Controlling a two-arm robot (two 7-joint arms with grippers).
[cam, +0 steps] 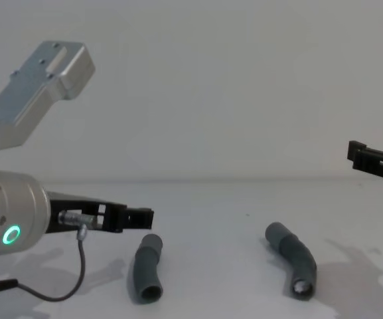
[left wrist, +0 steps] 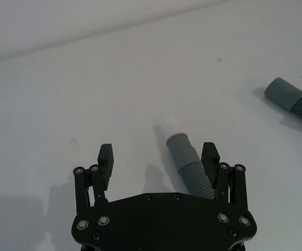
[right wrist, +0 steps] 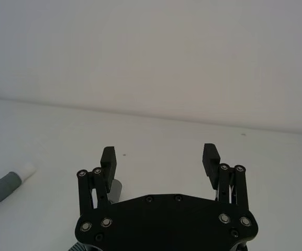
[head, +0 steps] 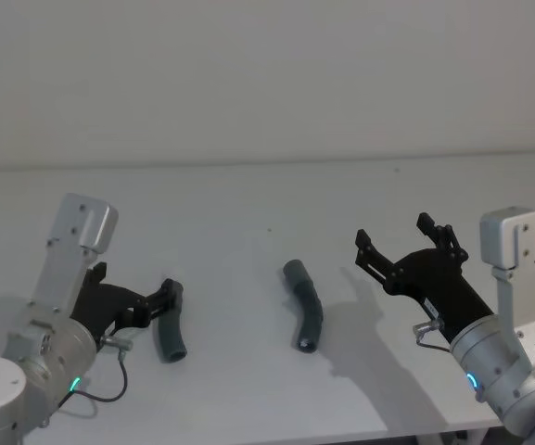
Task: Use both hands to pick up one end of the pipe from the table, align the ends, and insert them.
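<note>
the left dark grey ribbed hose piece (head: 171, 338) and the right hose piece (head: 305, 311) are lying apart on the white desk (head: 248, 204), nothing lifted yet. the left black gripper (left wrist: 158, 152) is hovering at the left cuff (left wrist: 179, 146), the right black gripper (head: 395, 234) is hanging higher, both with fingers released.

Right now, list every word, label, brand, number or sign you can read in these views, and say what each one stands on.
None: no word, label, brand, number or sign can be read in any view.
The left hose piece and the right hose piece are plain ribbed grey, with no marking.
The left gripper and the right gripper, both open, are plain black with no lettering.
The table carries no print.
</note>
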